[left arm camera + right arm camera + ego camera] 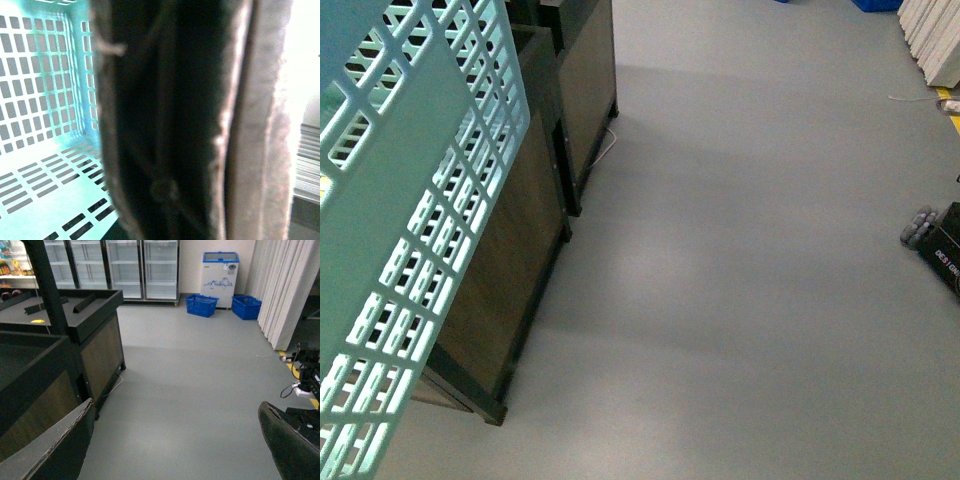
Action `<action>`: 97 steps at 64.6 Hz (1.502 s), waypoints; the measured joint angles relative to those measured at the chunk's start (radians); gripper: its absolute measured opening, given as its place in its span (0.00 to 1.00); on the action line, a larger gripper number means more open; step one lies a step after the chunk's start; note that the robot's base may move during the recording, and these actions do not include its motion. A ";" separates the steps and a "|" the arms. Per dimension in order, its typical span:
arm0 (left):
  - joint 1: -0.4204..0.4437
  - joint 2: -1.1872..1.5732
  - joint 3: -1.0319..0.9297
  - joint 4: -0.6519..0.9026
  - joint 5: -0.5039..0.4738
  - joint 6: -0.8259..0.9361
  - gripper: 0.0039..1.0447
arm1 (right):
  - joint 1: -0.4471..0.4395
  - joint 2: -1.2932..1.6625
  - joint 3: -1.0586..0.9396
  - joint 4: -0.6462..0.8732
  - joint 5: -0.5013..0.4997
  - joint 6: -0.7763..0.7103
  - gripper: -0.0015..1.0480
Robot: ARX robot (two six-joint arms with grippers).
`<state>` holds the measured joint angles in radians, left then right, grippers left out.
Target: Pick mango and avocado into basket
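The basket runs off the front view's left edge — a blurred dark shape hides half its inside in the left wrist view.

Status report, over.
Right gripper open, empty. Left gripper state unclear. Basket up at left, no fruit on its visible floor. Mango, avocado not in sight. Dark stand close beside basket.

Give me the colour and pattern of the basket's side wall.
The basket is pale turquoise with rows of rectangular slots, clearest in the front view.
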<state>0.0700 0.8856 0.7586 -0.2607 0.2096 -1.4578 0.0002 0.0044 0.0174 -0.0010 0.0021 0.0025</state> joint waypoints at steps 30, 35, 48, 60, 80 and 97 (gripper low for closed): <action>0.001 0.000 0.001 0.000 0.000 0.000 0.13 | 0.000 -0.001 0.000 0.000 -0.002 0.000 0.92; 0.001 0.000 0.001 0.000 0.002 -0.001 0.13 | 0.000 0.000 0.000 0.000 -0.002 0.000 0.92; 0.001 0.000 0.001 0.000 0.000 0.000 0.13 | 0.000 0.000 0.000 0.000 -0.002 0.000 0.92; 0.001 0.000 0.001 0.000 0.001 -0.001 0.13 | 0.000 0.000 0.000 0.000 -0.002 0.000 0.92; 0.001 0.000 0.001 0.000 0.001 0.000 0.13 | 0.000 0.000 0.000 0.000 -0.002 0.000 0.92; 0.001 0.000 0.001 0.000 0.000 0.002 0.13 | 0.000 -0.001 0.000 0.000 -0.002 0.000 0.92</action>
<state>0.0711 0.8852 0.7593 -0.2607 0.2100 -1.4563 0.0002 0.0036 0.0174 -0.0013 0.0006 0.0025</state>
